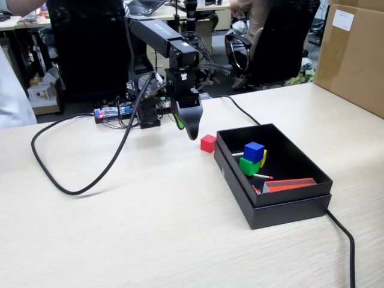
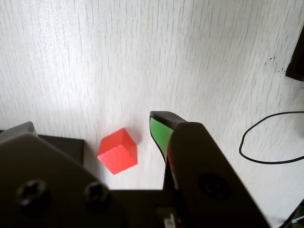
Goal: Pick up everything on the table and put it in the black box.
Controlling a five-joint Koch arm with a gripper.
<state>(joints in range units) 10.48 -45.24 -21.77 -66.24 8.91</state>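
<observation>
Three of four cubes already inside the black box (image 1: 298, 161): blue cube (image 1: 254, 151) perched on the green cube (image 1: 249, 166), with the yellow cube (image 1: 263, 158) tucked just behind them, only an edge showing. Also in the box, a flat orange-red slab (image 1: 291, 185) and thin white sticks (image 1: 261, 176), not part of the job. One piece left: the red cube (image 1: 208, 143) (image 2: 118, 151), sitting on the pale wood tabletop (image 1: 150, 228) just outside the box's far-left corner in the fixed view, close to the wall but whether touching cannot be told. Gripper (image 1: 189, 128) (image 2: 95, 130) poised above the tabletop just left of the red cube, holding nothing. In the wrist view, fingers spread, green-padded fingertip (image 2: 160, 132) on one side of the cube, the other tip at the left edge, cube lying between them. Judged about three-quarters done; remaining work likely a descent, a pinch on the red cube, and a short carry over the box wall.
</observation>
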